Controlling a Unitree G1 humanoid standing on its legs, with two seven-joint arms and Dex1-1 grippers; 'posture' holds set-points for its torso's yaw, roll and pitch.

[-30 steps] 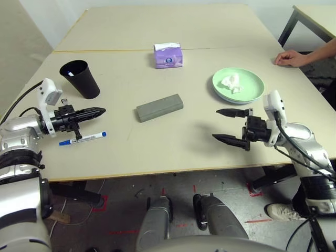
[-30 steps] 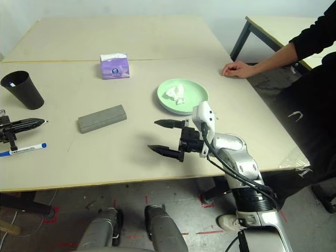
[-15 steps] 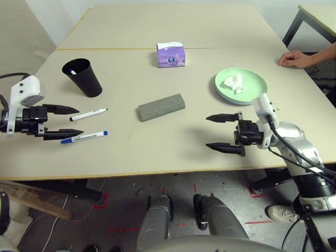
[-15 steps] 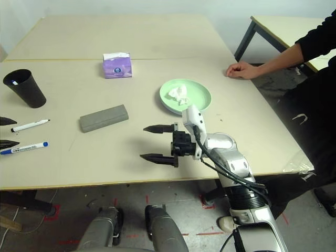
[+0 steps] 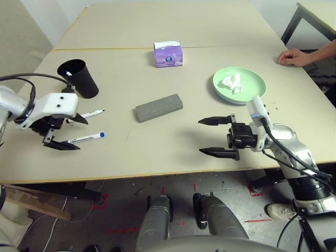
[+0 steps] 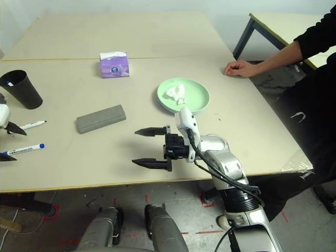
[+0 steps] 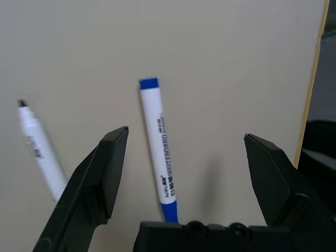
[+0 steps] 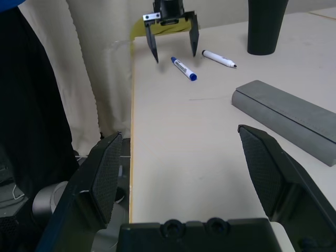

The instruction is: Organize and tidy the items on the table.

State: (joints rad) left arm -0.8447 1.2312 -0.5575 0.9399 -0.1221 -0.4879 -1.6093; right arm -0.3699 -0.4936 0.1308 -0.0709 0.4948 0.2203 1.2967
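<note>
1. Left gripper (image 5: 67, 132) points down over the blue-capped white marker (image 5: 84, 138) at the pale beige desk (image 5: 157, 142) 8 o'clock edge; jaws apart, empty.
2. Black-capped white marker (image 5: 90, 113) lies just beside it, below the black cup (image 5: 79, 78).
3. Right gripper (image 5: 212, 136) hovers at 5 o'clock, jaws wide apart, empty.
4. Grey oblong glasses case (image 5: 159, 107) at centre.
5. Crumpled white tissue (image 5: 231, 83) on light-green plate (image 5: 252, 81) at 2 o'clock.
</note>
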